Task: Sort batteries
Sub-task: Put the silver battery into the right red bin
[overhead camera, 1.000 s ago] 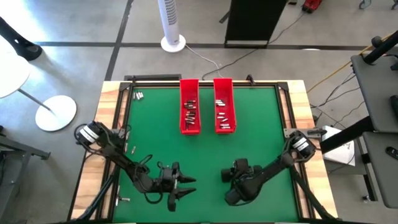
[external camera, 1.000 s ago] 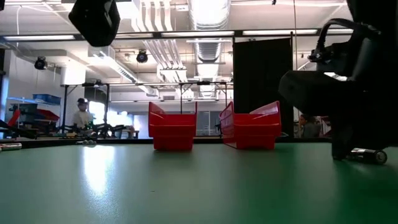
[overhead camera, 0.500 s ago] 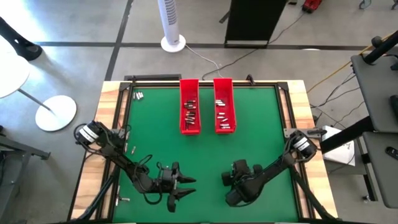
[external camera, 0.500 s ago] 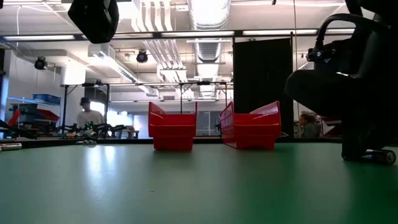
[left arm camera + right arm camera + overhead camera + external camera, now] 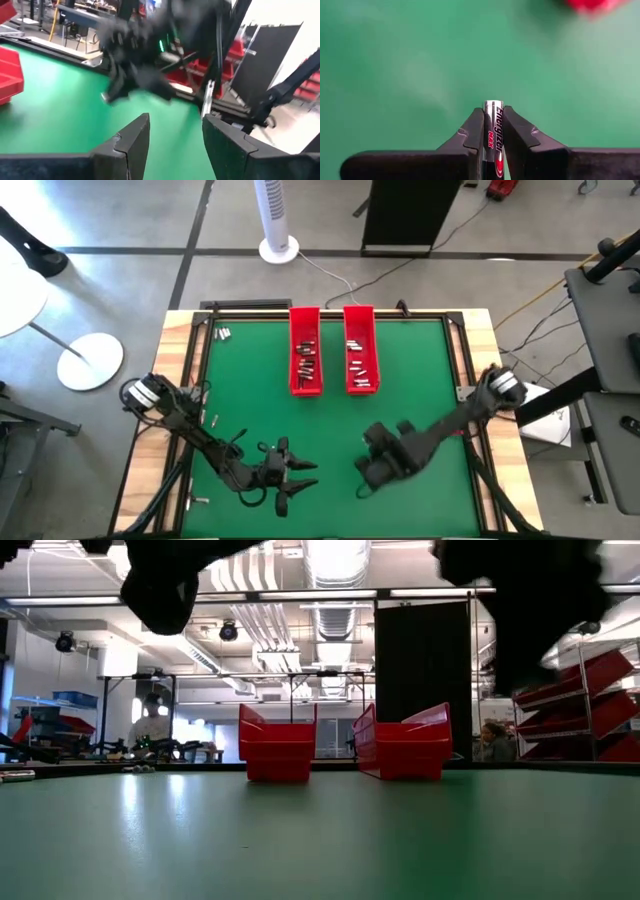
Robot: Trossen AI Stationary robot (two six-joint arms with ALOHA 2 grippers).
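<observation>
The tabletop [image 5: 330, 420] is a flat sheet of matte green, framed by dark rails and pale wooden edging. Two long red plastic trays stand side by side at its far middle, the left tray [image 5: 305, 350] and the right tray [image 5: 361, 348], both with smooth sloped walls and open tops. Small cylindrical batteries [image 5: 306, 363] lie loose inside each tray, silvery and dark. A few more small cylinders [image 5: 222, 334] rest on the green near the far left corner.

The right hand [image 5: 493, 132] is closed on a single battery [image 5: 494, 131], a slim metal-capped cylinder with a black and silver printed label and a red patch lower down. It stands upright between the two dark, wedge-shaped fingers [image 5: 470, 137], its rounded top just above their tips and its lower part hidden between them. In the high view this hand [image 5: 372, 470] hangs over the near right part of the green, well apart from the trays.

The left hand [image 5: 172, 127] waits over the near left of the tabletop, its two angular dark fingers spread apart with nothing between them.
</observation>
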